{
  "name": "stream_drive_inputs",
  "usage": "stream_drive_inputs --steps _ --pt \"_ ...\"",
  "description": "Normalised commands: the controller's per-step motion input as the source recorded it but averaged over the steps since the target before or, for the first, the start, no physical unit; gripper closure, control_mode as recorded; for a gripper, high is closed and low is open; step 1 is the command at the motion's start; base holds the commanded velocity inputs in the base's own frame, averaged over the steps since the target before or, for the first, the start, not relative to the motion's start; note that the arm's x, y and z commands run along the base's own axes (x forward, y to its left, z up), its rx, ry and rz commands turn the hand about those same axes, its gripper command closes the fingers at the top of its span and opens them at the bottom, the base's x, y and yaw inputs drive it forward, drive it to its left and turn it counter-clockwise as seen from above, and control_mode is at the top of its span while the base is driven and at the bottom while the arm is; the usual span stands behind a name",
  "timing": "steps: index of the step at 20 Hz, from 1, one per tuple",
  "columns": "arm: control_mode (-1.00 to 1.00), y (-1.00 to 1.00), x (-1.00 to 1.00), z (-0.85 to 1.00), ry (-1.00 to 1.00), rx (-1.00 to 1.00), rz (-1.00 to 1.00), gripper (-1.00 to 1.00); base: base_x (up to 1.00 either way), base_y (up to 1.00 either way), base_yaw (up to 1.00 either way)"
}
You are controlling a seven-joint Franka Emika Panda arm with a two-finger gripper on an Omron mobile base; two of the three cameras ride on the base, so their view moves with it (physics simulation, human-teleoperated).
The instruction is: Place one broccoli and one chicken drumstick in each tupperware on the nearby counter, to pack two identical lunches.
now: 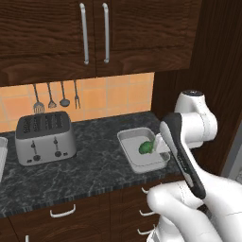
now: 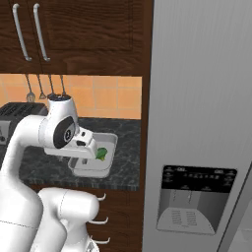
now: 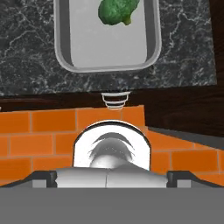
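Note:
A grey rectangular tupperware (image 1: 126, 138) (image 2: 112, 139) (image 3: 152, 48) stands on the black marbled counter (image 1: 90, 170) at its right end. One green broccoli (image 1: 146, 148) (image 2: 101, 153) (image 3: 117, 11) lies inside it, free of the fingers. My gripper (image 1: 159, 142) (image 2: 91, 146) hovers well above the counter, toward the tupperware's front. It is open and holds nothing; its dark fingertips (image 3: 44, 176) stand wide apart in the hand view. No chicken drumstick is in view.
A silver toaster (image 1: 45, 137) sits at the counter's back left, with utensils (image 1: 51, 97) hanging on the orange tiled wall behind. A pale container edge (image 1: 2, 158) shows at far left. Dark cabinets (image 1: 90, 33) hang overhead. The grey fridge (image 2: 197, 123) stands to the right.

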Motion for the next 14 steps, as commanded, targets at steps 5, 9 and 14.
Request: stream_drive_inputs --steps 5,9,14 --pt "-1.00 0.00 -0.93 0.06 -0.17 0.01 0.00 -1.00 0.00 0.00 0.00" --pt "-1.00 0.00 -0.14 0.00 -0.03 0.00 0.00 -1.00 0.00 0.00 0.00" --pt "1.00 0.00 0.00 0.00 0.00 0.00 0.00 -1.00 -0.40 -0.02 -0.03"
